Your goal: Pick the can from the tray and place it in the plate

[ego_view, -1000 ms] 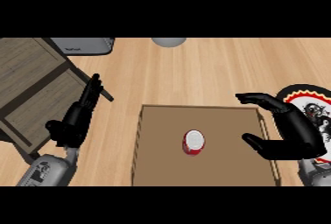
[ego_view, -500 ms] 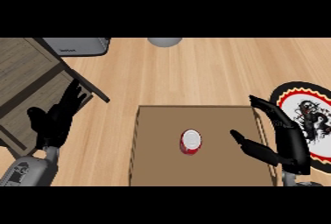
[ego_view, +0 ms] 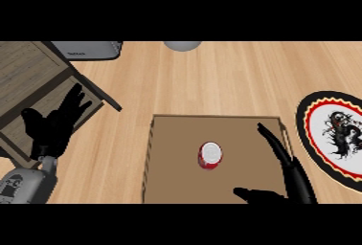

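Head view: the small red can with a white top [ego_view: 210, 155] stands upright near the middle of the shallow brown rectangular tray [ego_view: 170, 139], untouched, on the light wooden tabletop [ego_view: 212, 76]. The round plate with a black, red and yellow rim and a dark figure on its white centre [ego_view: 338, 131] lies just right of the tray, partly cut off by the view's edge.

Over the last second the black right hand [ego_view: 283, 165] has swung in from above the plate side to over the tray. It now sits just right of the can and apart from it, fingers stretched long and straight, thumb spread toward the lower edge: wide open, holding nothing. That reads as the approach to the pick nearly lined up; closing sideways onto the can is the likely next need.

The black left hand [ego_view: 53, 127] has drawn back left and now shows over the dark wooden slatted crate [ego_view: 28, 76], fingers up and relaxed, well apart from the tray.
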